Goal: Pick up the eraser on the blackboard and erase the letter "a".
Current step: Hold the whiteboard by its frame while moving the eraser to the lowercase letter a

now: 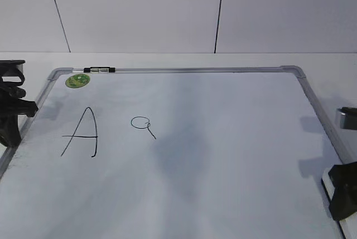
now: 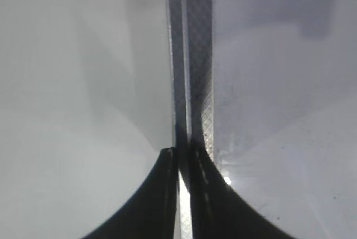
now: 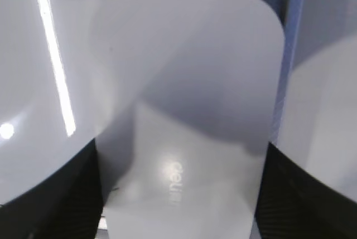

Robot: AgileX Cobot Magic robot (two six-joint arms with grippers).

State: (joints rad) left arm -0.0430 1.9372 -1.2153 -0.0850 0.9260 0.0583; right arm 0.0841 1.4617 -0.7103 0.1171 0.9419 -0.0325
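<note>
The blackboard (image 1: 234,111) is a white dry-erase board in a grey frame lying flat. The small letter "a" (image 1: 143,124) is drawn left of its centre. The white glossy eraser (image 3: 189,83) lies at the board's right edge (image 1: 327,179). My right gripper (image 3: 181,149) has a finger pressed on each long side of it; in the exterior view it sits at the lower right (image 1: 344,193). My left gripper (image 2: 183,154) is shut and empty over the board's left frame rail (image 2: 198,55), and shows at the left edge of the exterior view (image 1: 12,117).
A larger capital "A" (image 1: 82,133) is drawn left of the "a". A round green sticker (image 1: 77,80) and a black-and-clear clip (image 1: 100,70) sit at the board's top left. The board frame (image 1: 304,86) rises slightly above the white table.
</note>
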